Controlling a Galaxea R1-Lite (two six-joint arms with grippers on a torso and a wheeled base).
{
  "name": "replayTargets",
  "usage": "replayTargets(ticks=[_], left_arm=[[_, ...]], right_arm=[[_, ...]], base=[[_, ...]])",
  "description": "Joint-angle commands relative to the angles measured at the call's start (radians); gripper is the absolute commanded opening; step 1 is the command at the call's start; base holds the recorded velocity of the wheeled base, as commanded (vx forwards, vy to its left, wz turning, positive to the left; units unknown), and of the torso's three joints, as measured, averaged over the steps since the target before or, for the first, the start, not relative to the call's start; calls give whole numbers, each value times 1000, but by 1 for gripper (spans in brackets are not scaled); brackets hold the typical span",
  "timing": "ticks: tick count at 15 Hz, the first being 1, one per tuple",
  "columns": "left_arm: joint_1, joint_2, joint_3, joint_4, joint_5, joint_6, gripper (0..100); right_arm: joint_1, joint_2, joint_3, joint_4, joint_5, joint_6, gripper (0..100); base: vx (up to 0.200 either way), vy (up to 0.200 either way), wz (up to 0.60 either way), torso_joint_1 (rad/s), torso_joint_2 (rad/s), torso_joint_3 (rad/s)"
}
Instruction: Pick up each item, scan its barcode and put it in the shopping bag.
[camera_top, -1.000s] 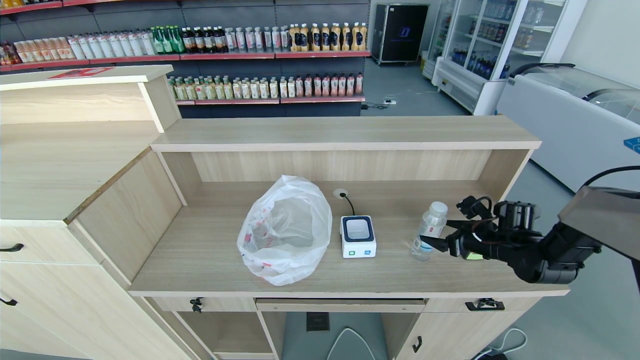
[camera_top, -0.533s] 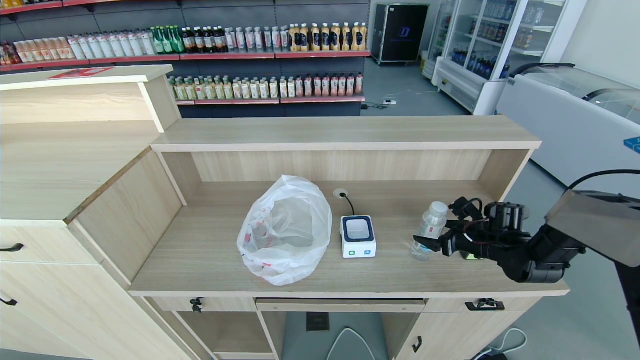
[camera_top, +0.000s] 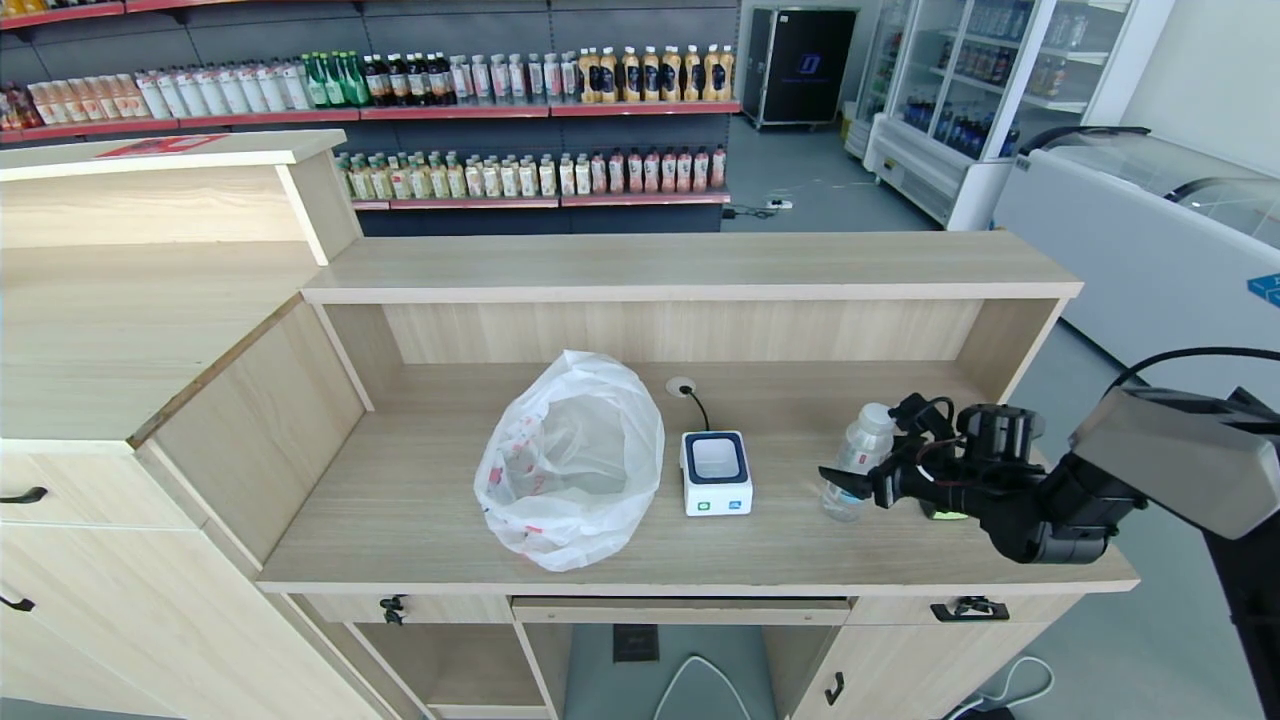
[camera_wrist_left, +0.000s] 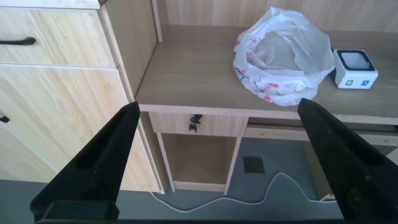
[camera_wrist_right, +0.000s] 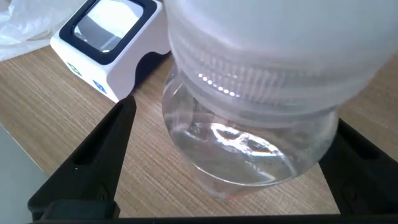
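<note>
One clear water bottle (camera_top: 858, 462) with a white cap stands upright on the bench (camera_top: 400, 520), in the right part of the work surface. The right gripper (camera_top: 860, 442) is level with the bottle body. Its fingers are released and spread, one on each side of the bottle. In the right wrist view the bottle (camera_wrist_right: 249, 124) sits between both fingers (camera_wrist_right: 93, 168) with a gap at the left finger only; it overlaps the right fingertip in view, but no clear contact is visible. A small green item (camera_top: 940, 514) lies on the bench under the right wrist, mostly hidden.

The scanner (camera_top: 715, 470), a white box with a glass window on top, stands near the bottle toward bench centre. Its cable runs to a round port (camera_top: 681, 385) at the rear. The shopping bag (camera_top: 570, 460), white translucent plastic with red print, lies just beside the scanner on the far side from the bottle, mouth open.

The left gripper (camera_wrist_left: 217, 162) hangs off the bench front, above the floor, fingers released and wide apart, holding nothing. The bag (camera_wrist_left: 283, 56) and scanner (camera_wrist_left: 354, 67) lie well beyond it.
</note>
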Motion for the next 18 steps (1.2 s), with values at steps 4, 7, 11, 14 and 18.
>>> replayTargets(ticks=[4, 7, 11, 14, 18], left_arm=[[1, 0, 0, 0, 1, 0, 100], [1, 0, 0, 0, 1, 0, 100], [0, 0, 0, 0, 0, 0, 100], [1, 0, 0, 0, 0, 0, 100], [1, 0, 0, 0, 1, 0, 100]], right_arm=[[21, 41, -24, -16, 3, 1, 100], [23, 65, -70, -16, 3, 6, 100], [28, 95, -119, -14, 3, 29, 100], [34, 96, -117, -16, 3, 29, 0], [28, 84, -113, -16, 1, 30, 0]], base=[[0, 0, 0, 0, 0, 0], [0, 0, 0, 0, 0, 0], [0, 0, 0, 0, 0, 0], [0, 0, 0, 0, 0, 0], [0, 0, 0, 0, 0, 0]])
